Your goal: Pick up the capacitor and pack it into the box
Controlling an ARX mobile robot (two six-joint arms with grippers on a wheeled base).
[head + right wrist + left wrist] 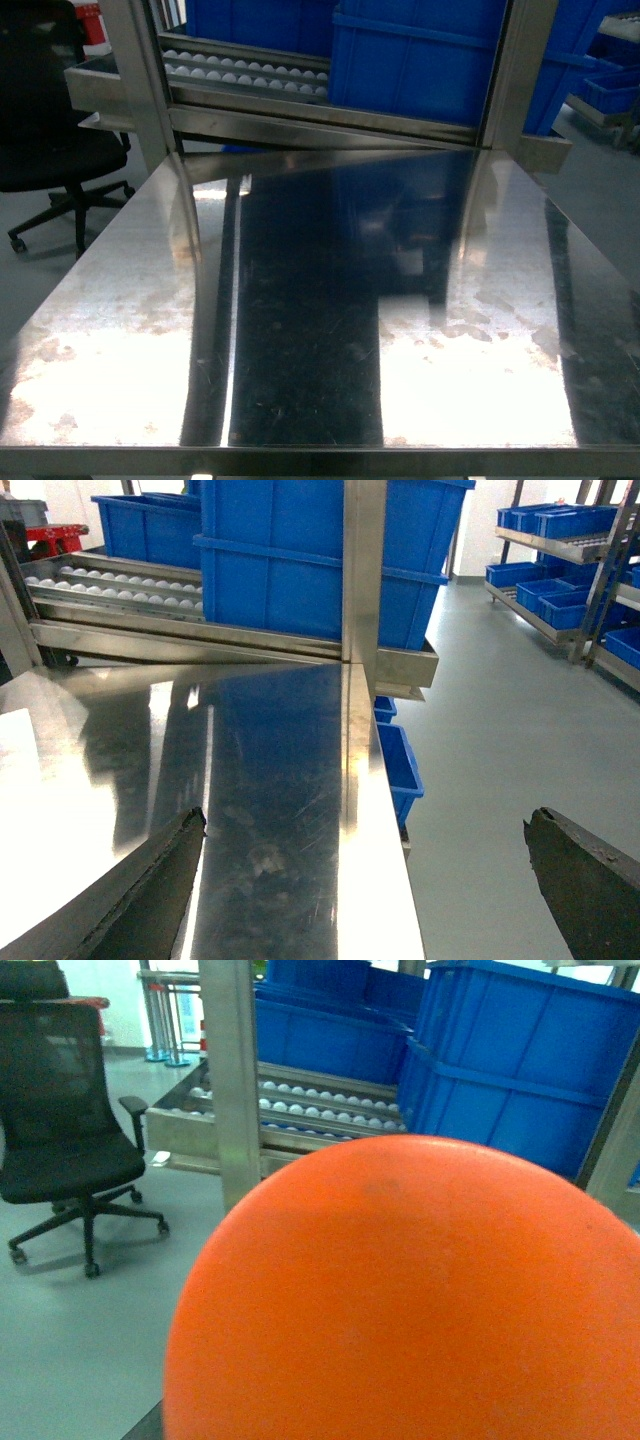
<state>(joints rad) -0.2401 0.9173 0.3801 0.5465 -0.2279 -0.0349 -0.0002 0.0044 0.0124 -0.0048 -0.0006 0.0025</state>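
The orange capacitor (410, 1300) fills the lower part of the left wrist view, right against the camera and hanging in the air with the floor behind it. It hides my left gripper's fingers, which hold it. My right gripper (365, 880) is open above the right edge of the steel table (270, 780), with nothing between its dark fingertips (150, 890). Neither gripper nor the capacitor shows in the head view. The box is out of view.
The shiny steel table (320, 330) spans the head view. Behind it stand a steel frame post (140, 70), a roller conveyor (240, 72) and blue bins (420, 60). A black office chair (50, 130) is at the left; more blue bins (395, 760) sit on the floor beside the table's right edge.
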